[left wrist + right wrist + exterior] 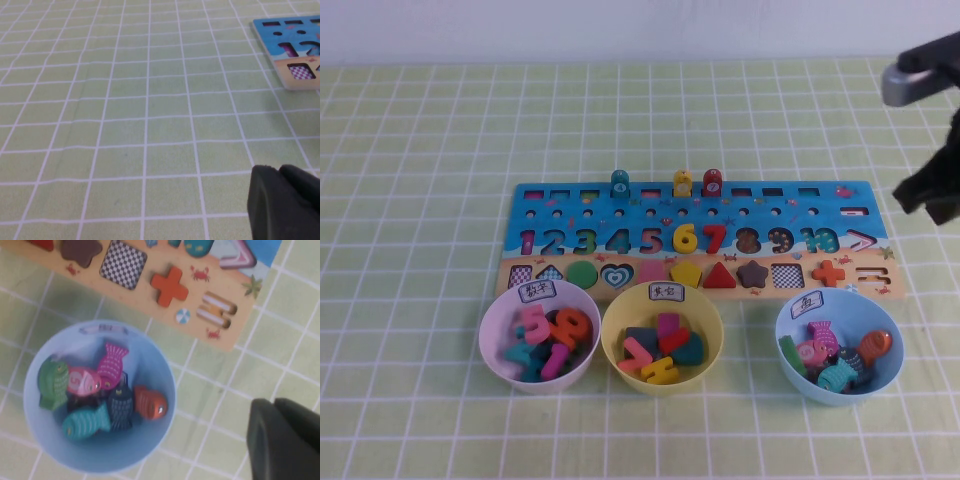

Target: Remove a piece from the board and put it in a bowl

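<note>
Your red 7 fish peg (713, 183) stands on board (840, 215); numbers 1–10 printed. Light blue bowl (790, 330) labelled, writing unreadable. Right gripper (932, 190) raised beside board's right end, left gripper (285, 205) low over tabletop (125, 125); cannot tell either's opening.

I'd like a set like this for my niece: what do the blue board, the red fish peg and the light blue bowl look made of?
The board looks like painted wood: flat, printed, with cut-out slots. The red fish peg, standing at its far edge, seems painted wood too, though it is small. The light blue bowl looks like smooth, thin moulded plastic. The right gripper hangs beside the board; the left gripper hovers over the cloth.
</note>
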You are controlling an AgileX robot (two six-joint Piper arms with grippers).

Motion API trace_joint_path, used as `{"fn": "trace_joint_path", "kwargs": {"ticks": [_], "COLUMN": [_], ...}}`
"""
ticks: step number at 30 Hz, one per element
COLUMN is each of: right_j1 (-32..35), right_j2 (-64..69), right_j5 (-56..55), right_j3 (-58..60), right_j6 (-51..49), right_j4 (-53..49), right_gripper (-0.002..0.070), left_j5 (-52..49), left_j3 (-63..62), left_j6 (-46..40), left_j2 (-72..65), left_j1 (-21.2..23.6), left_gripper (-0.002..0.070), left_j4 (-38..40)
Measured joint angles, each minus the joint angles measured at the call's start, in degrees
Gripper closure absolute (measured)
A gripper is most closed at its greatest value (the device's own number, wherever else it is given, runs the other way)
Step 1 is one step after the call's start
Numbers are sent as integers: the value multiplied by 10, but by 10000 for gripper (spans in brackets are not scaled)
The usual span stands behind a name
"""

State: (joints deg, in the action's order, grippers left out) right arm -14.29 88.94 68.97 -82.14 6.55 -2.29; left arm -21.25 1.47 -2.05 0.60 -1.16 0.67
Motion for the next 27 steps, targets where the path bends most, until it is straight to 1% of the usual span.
{"fn": "trace_joint_path", "kwargs": {"ticks": [4, 8, 16, 19, 20, 22, 25, 26, 27], "right_j1": [-31, -49, -80, -81, -81, -81, -81, -81, -81], "right_j2": [94, 180, 314, 353, 367, 385, 407, 416, 422], "right_j5": [15, 16, 17, 18, 18, 18, 17, 9, 0], "right_j3": [-109, -202, -364, -410, -423, -443, -464, -472, -476], "right_j6": [-9, -9, -7, -6, -6, -6, -7, -12, -15], "right_j4": [-37, -43, -26, -2, 7, 23, 55, 67, 74], "right_gripper": [694, 694, 692, 661, 633, 553, 369, 316, 281], "left_j5": [0, 0, 0, 0, 0, 0, 0, 0, 0], "left_j3": [0, 0, 0, 0, 0, 0, 0, 0, 0], "left_j6": [0, 0, 0, 0, 0, 0, 0, 0, 0], "left_j2": [0, 0, 0, 0, 0, 0, 0, 0, 0], "left_j1": [0, 0, 0, 0, 0, 0, 0, 0, 0], "left_gripper": [679, 680, 679, 680, 680, 680, 680, 680, 680], "left_j4": [0, 0, 0, 0, 0, 0, 0, 0, 0]}}
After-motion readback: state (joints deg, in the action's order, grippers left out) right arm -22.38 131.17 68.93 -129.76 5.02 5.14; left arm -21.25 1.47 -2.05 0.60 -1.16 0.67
